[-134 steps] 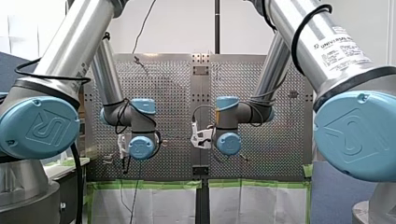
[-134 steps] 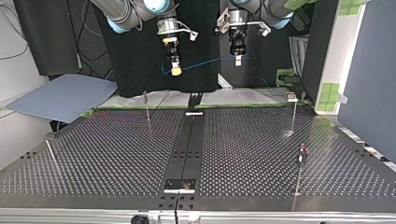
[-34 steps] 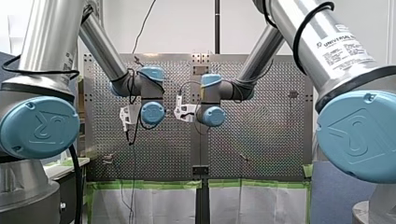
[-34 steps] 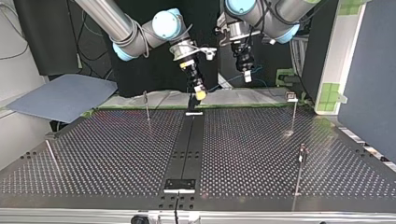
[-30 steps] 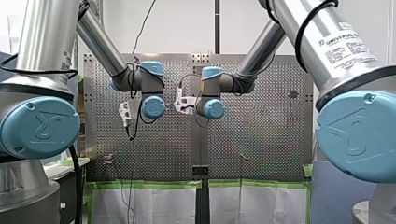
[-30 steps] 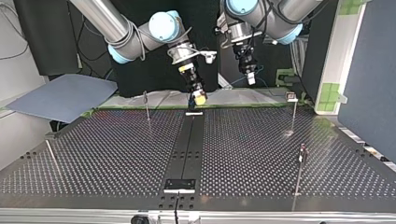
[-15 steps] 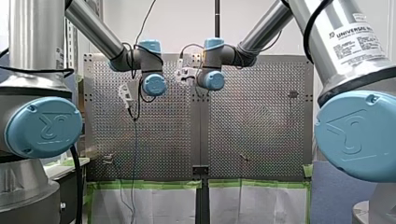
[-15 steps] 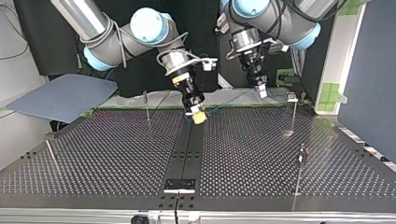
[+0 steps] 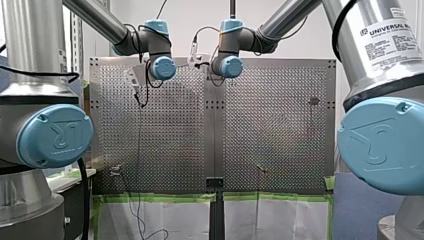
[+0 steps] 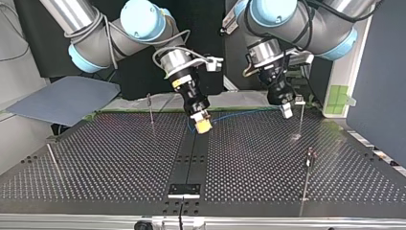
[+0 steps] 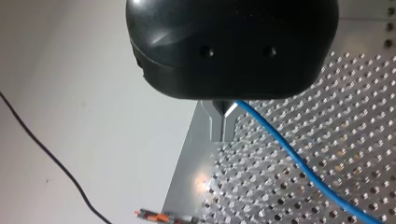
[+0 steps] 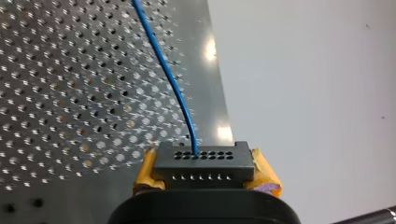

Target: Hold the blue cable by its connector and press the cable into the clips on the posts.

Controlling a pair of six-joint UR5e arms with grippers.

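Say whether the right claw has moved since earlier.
Yes. The right claw came from behind the panel's far edge to over its black strip.

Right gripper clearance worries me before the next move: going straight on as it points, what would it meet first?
Probably the perforated panel, near its edge: the right gripper points at it, only its own cable ahead; depth is unclear.
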